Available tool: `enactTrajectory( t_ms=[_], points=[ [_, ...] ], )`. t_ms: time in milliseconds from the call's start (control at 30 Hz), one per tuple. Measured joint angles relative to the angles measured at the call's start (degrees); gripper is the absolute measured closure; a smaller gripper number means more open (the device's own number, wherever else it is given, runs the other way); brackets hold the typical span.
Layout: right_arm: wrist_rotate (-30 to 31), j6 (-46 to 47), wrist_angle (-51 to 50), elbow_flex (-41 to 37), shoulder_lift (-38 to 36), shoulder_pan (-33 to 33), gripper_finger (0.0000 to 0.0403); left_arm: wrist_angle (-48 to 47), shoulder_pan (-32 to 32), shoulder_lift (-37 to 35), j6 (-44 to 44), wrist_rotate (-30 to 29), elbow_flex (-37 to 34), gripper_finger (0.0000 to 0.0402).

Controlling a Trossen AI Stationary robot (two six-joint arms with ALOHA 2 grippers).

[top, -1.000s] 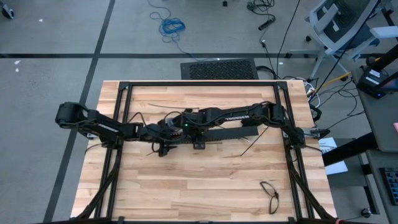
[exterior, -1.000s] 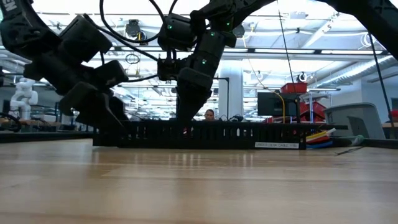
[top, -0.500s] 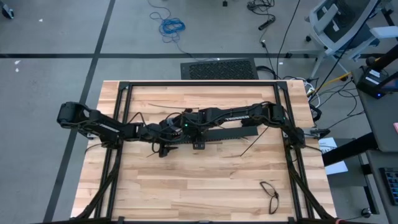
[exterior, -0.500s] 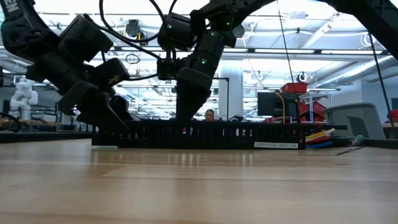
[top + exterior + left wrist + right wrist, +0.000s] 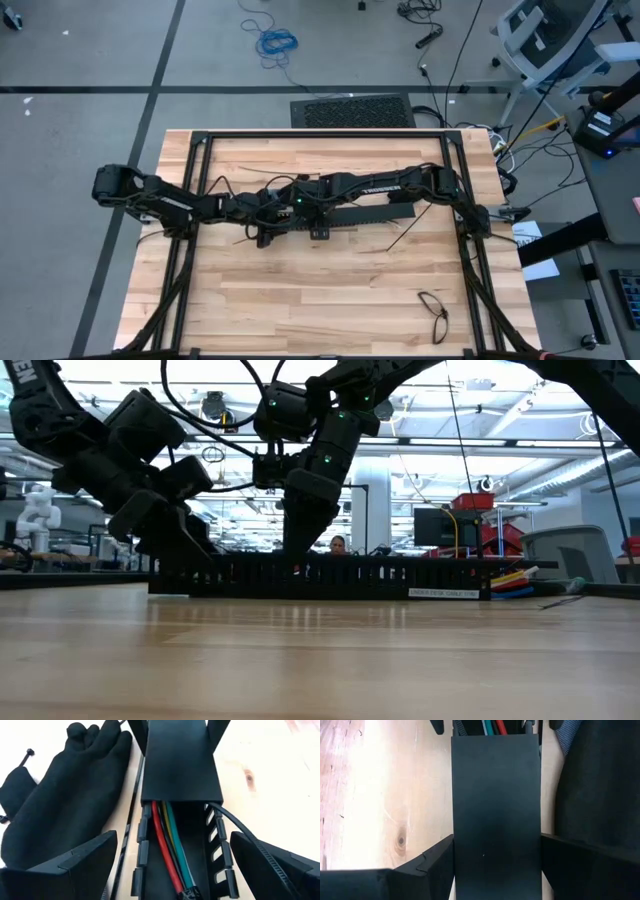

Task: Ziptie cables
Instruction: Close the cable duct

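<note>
The cables (image 5: 167, 845) lay inside the slotted bar (image 5: 180, 870), running under its lid (image 5: 496, 815). The left gripper (image 5: 175, 865) straddled the bar's open end, fingers spread, holding nothing. The right gripper (image 5: 496, 865) gripped the lid by both sides.

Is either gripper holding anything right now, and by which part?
The right gripper clamps the flat black cover of the slotted duct by its two long edges. The left gripper is open astride the duct, holding nothing.
</note>
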Motion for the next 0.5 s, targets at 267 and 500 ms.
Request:
enactTrajectory(
  t_ms=[267, 500],
  points=[
    [0.0, 0.0, 0.0, 0.0, 0.0, 0.0, 0.016, 0.0, 0.0, 0.0, 1.4, 0.8, 0.0, 0.0049],
    [0.0, 0.0, 0.0, 0.0, 0.0, 0.0, 0.016, 0.0, 0.0, 0.0, 1.5, 0.4, 0.0, 0.0083]
  ],
)
